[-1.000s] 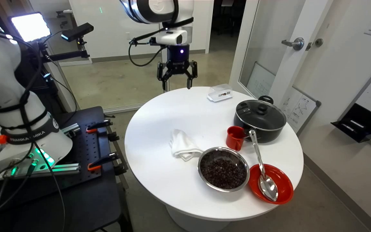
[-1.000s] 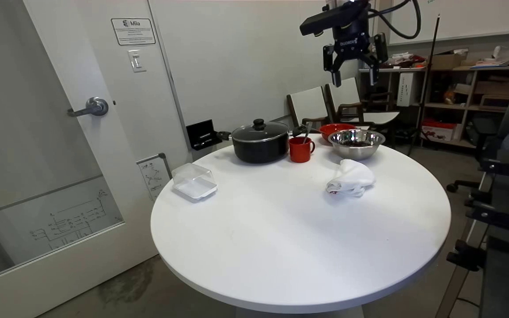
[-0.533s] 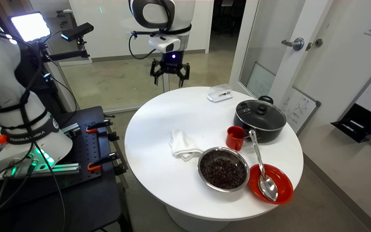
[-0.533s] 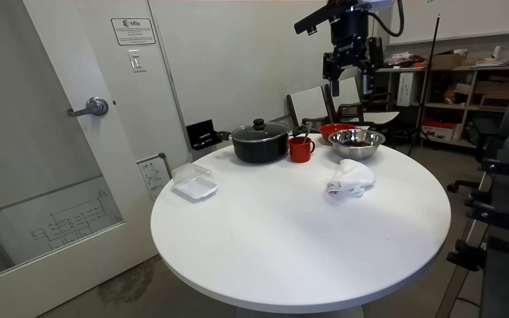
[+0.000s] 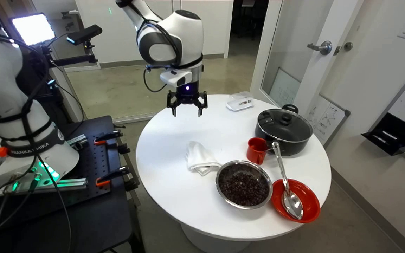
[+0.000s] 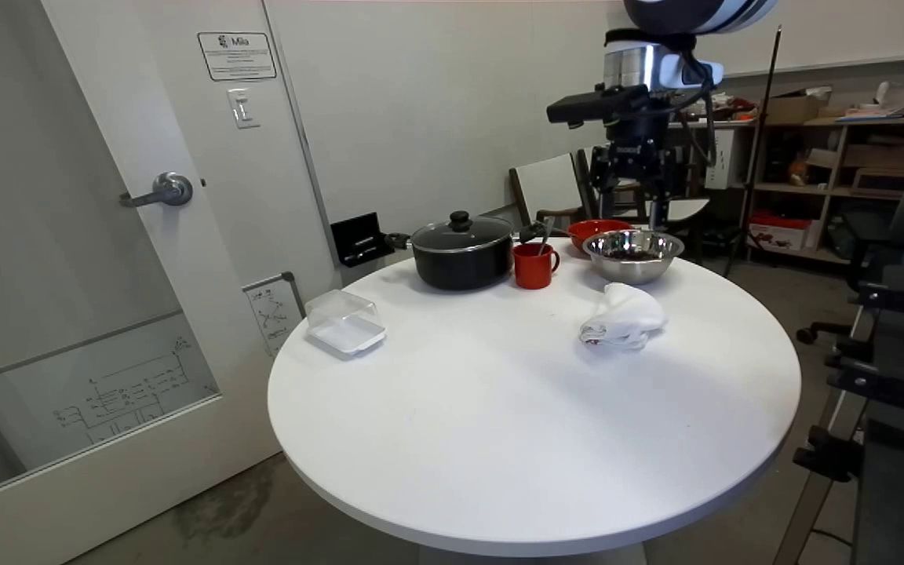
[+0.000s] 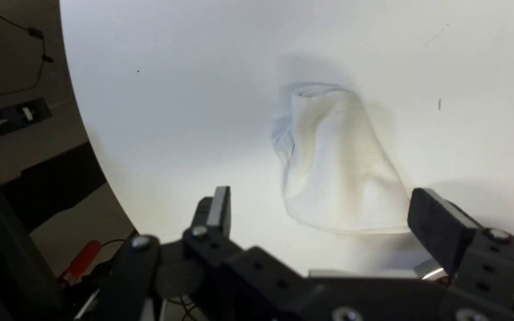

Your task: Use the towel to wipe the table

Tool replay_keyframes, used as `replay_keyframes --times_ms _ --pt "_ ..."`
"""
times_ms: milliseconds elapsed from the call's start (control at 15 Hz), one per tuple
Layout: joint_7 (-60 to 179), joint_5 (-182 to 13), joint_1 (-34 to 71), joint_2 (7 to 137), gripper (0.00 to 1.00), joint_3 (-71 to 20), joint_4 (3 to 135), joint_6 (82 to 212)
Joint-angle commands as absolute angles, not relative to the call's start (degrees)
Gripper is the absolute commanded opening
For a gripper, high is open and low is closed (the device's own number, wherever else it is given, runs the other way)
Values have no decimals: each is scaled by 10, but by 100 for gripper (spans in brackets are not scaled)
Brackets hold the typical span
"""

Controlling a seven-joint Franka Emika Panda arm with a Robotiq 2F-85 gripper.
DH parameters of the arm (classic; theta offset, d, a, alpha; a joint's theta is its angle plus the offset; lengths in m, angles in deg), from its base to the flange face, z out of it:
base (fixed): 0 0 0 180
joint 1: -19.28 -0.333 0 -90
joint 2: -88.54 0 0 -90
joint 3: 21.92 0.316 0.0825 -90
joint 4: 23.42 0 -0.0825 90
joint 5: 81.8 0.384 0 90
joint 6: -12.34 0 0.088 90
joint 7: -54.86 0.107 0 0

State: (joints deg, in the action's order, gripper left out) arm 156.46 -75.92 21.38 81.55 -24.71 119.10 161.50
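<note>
Basically the approach step: towel (image 5: 200,160) not picked up, wiping not begun. It lies crumpled on the table (image 5: 167,189), mid-frame in an exterior view and right of centre in the wrist view. Steel bowl (image 6: 631,271) sits just beside it; can't tell if they touch. Gripper (image 5: 187,113) hangs up off the table, upper middle of the frame in an exterior view, jaws spread wide, nothing between them. In the wrist view the fingers (image 7: 437,223) sit low in the frame, either side of the towel's lower edge, no grip on it.

Next move, my read: get the gripper over the towel, go down almost to the table, clamp a raised fold. Stopping short would likely miss, it looks thin; bowl side seems tight for the finger at lower right. After that, drag it across the table; small dark mark (image 7: 439,104) at upper right of the wrist view looks like a wipe target.
</note>
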Motion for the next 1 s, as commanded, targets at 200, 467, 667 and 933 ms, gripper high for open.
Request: replay_keyframes --times_ms 200,467,667,933 --pt "1557 -756 208 748 100 -270 1178 1677" --pt "1557 -754 203 719 100 -278 1166 1697" --pt "1529 -749 203 694 100 -271 1159 1729" --pt "1492 -735 200 654 100 -267 1132 1746"
